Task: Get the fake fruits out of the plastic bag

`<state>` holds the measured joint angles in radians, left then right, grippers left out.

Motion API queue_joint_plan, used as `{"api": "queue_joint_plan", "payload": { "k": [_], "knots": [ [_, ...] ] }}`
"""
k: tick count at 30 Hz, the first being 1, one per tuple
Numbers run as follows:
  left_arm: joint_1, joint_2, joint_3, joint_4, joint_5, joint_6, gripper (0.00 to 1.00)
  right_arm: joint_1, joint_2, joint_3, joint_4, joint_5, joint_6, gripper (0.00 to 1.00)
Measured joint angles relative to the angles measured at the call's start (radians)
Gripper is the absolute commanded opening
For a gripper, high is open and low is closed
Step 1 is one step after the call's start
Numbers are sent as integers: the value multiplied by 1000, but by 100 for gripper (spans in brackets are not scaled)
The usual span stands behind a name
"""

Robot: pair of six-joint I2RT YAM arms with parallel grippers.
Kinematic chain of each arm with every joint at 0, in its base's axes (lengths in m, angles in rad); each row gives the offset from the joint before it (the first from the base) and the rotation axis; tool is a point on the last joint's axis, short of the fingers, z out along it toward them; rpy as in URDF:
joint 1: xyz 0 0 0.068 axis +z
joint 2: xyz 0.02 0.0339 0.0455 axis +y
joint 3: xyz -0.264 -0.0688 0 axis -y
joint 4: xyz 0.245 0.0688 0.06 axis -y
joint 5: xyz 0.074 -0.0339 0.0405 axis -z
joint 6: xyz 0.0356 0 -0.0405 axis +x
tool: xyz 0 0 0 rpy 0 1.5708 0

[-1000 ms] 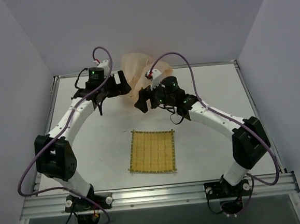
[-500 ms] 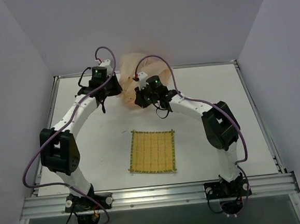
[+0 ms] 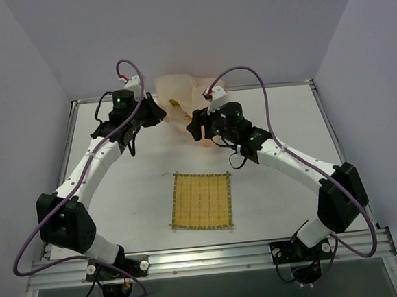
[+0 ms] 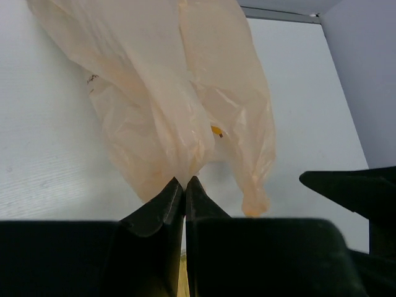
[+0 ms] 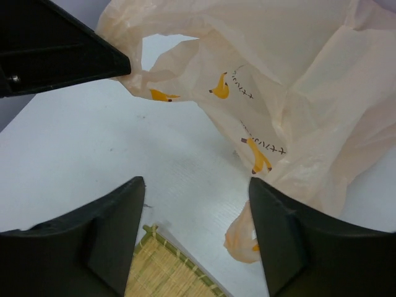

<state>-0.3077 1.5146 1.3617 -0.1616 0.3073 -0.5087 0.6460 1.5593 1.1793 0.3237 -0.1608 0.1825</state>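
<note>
The peach-orange plastic bag (image 3: 179, 89) with small banana prints hangs crumpled at the table's far middle. My left gripper (image 3: 159, 115) is shut on a fold of it; in the left wrist view its fingertips (image 4: 185, 184) pinch the film of the bag (image 4: 179, 93), which hangs stretched above them. My right gripper (image 3: 195, 129) stands open just in front of the bag, with nothing between its fingers (image 5: 197, 181); the bag (image 5: 278, 80) lies ahead of it, one knotted tail beside the right finger. No fake fruits show; they are hidden from every view.
A yellow woven mat (image 3: 201, 200) lies flat at the table's centre, nearer the arm bases; its corner (image 5: 167, 266) shows under my right gripper. A raised metal rim (image 3: 262, 86) borders the table. Grey walls stand close behind the bag.
My left gripper closed on the bag and pulled it slightly up. My right gripper shut at the bag, then opened again and drew back to the right.
</note>
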Motion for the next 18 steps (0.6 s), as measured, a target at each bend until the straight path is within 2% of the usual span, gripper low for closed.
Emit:
{"api": "queue_joint_plan", "payload": {
  "k": [2, 6, 12, 18],
  "knots": [
    [-29, -1, 0, 4, 14, -10, 2, 11, -49, -48, 5, 50, 11, 81],
    [-82, -9, -2, 6, 39, -26, 2, 21, -71, -108, -20, 164, 29, 88],
    [-98, -56, -31, 14, 56, -35, 2, -2, -49, -128, -66, 336, 50, 89],
    [-96, -60, -38, 15, 54, -37, 2, -72, 90, -80, -81, 442, 51, 89]
  ]
}}
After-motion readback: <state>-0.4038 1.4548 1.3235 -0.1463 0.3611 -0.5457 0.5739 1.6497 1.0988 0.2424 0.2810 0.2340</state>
